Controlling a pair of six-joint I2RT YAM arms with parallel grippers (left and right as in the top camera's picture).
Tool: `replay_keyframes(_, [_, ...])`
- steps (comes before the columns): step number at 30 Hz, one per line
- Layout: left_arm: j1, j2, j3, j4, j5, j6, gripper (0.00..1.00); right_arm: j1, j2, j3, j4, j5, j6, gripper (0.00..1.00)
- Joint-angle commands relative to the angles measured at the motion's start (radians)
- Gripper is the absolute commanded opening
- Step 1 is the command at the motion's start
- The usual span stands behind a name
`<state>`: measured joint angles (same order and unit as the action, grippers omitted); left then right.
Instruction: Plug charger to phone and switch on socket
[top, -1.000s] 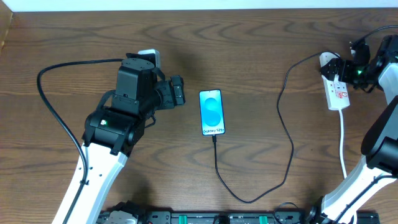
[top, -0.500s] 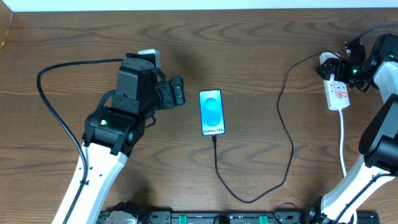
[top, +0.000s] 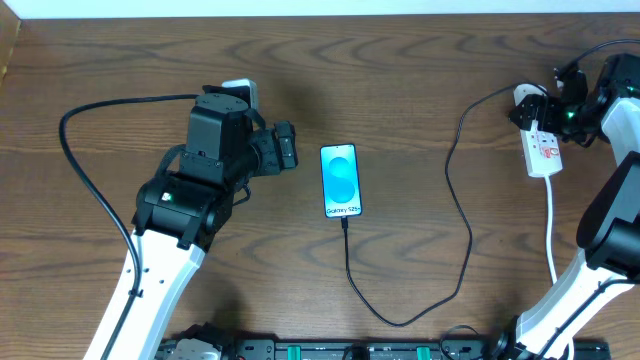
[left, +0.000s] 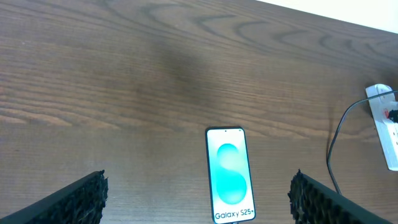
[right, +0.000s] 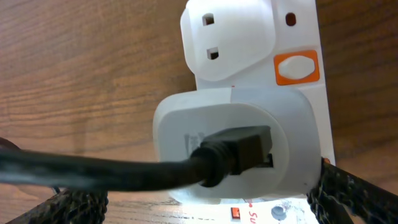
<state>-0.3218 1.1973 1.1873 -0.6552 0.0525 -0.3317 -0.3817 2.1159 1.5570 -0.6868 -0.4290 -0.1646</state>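
The phone (top: 340, 181) lies face up mid-table, its blue screen lit, and shows again in the left wrist view (left: 230, 183). The black charger (top: 468, 225) cable runs from the phone's near end, loops toward the front edge and climbs to the socket (top: 544, 150), a white strip at the far right. Its black connector (right: 239, 150) sits in a white adapter (right: 286, 124) plugged into the socket (right: 249, 31). My right gripper (top: 535, 108) (right: 211, 208) stands open astride that adapter. My left gripper (top: 287, 146) (left: 198, 208) is open and empty, left of the phone.
An orange switch (right: 296, 67) sits on the socket beside an unused outlet. The socket's white lead (top: 552, 235) runs toward the front edge. A black arm cable (top: 75, 170) curves across the left side. The table's far edge (top: 320, 14) lies beyond.
My right gripper has barely moved. The left arm, phone and charger have not moved.
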Motion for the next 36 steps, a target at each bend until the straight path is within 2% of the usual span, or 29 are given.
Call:
replay_keyframes(1, [0.001,0.0,0.004,-0.003,-0.013,0.021,0.93,0.026,0.013,-0.008,-0.025,-0.055,0.03,0.99])
replay_keyframes(36, [0.001,0.0,0.004,-0.003,-0.013,0.021,0.93,0.046,0.014,-0.067,-0.006,-0.131,0.082,0.99])
